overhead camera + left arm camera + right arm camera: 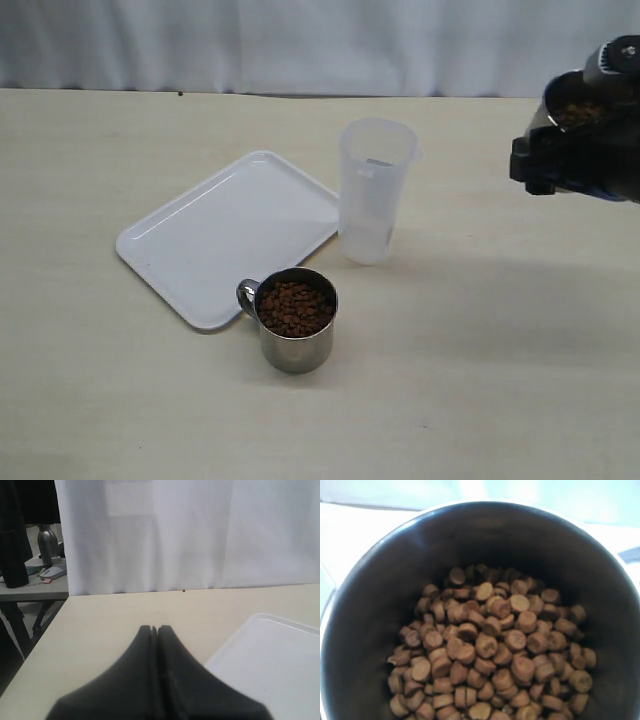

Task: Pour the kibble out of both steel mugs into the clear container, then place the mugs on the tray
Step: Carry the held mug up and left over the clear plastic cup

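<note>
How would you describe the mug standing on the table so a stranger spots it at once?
On the pale table, find the white tray. At its near edge stands a short steel mug of brown kibble. Unlike the taller clear container it is shiny metal; its twin mug is held up by the right gripper.

No readable text, label, brand, number or sign anywhere. Nothing legible on the tray (215,245), on the clear container (375,190) just beside the tray's far right corner, or on the steel mug (297,355) at the tray's near edge.
</note>
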Motion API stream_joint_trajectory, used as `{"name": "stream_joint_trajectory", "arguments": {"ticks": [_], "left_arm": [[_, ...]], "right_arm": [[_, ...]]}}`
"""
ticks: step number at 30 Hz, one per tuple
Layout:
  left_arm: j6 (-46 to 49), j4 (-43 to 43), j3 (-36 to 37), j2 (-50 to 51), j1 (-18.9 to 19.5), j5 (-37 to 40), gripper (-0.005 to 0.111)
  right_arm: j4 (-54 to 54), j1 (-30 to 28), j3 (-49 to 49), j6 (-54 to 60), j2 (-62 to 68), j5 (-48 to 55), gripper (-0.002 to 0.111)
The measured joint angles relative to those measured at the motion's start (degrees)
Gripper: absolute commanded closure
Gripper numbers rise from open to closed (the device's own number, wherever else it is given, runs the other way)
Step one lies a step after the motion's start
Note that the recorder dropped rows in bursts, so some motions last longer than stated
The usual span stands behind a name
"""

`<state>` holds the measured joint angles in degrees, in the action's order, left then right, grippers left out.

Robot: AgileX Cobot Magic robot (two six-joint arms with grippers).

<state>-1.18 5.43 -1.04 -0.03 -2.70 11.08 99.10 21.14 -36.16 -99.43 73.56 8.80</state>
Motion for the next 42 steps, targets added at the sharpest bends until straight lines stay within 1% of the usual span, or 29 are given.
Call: {"name": "stream_joint_trajectory", "arguments": {"ticks": [9, 16, 18, 20, 22, 24, 27, 28, 29, 31, 34, 42], "left_arm": [[0.0, 0.0, 0.0, 0.0, 0.0, 0.0, 0.107], [0.0, 0.0, 0.0, 0.0, 0.0, 0.0, 0.107], [0.0, 0.0, 0.0, 0.0, 0.0, 0.0, 0.107], [0.0, 0.0, 0.0, 0.0, 0.0, 0.0, 0.107], [0.0, 0.0, 0.0, 0.0, 0.0, 0.0, 0.107], [0.0, 0.0, 0.0, 0.0, 0.0, 0.0, 0.107], [0.0, 0.0, 0.0, 0.0, 0.0, 0.0, 0.107], [0.0, 0.0, 0.0, 0.0, 0.0, 0.0, 0.107], [0.0, 0.0, 0.0, 0.0, 0.0, 0.0, 0.107], [0.0, 0.0, 0.0, 0.0, 0.0, 0.0, 0.107], [0.0, 0.0, 0.0, 0.0, 0.0, 0.0, 0.107], [0.0, 0.0, 0.0, 0.0, 0.0, 0.0, 0.107]], "right_arm": [[0.2, 0.0, -10.2, 6.8, 9.8, -1.7, 0.103], [0.2, 0.0, -14.3, 10.2, 13.4, -2.6, 0.103], [-1.4, 0.0, -15.1, 13.2, 13.7, -2.9, 0.103], [-7.8, 0.0, -16.1, 19.4, 14.1, -3.0, 0.103], [-17.3, 0.0, -16.9, 28.6, 14.3, -2.2, 0.103], [-33.0, 0.0, -18.1, 44.7, 14.6, 2.0, 0.103], [-57.7, -0.5, -21.4, 71.0, 16.1, 13.2, 0.103], [-62.9, -0.8, -22.0, 77.1, 16.4, 15.3, 0.103], [-66.1, -0.9, -22.2, 80.6, 16.7, 16.1, 0.103], [-69.9, -0.7, -22.5, 85.5, 16.8, 16.7, 0.103], [-70.1, 0.8, -23.0, 88.1, 16.9, 16.6, 0.103], [-62.6, 5.7, -25.9, 89.0, 16.9, 18.3, 0.103]]}}
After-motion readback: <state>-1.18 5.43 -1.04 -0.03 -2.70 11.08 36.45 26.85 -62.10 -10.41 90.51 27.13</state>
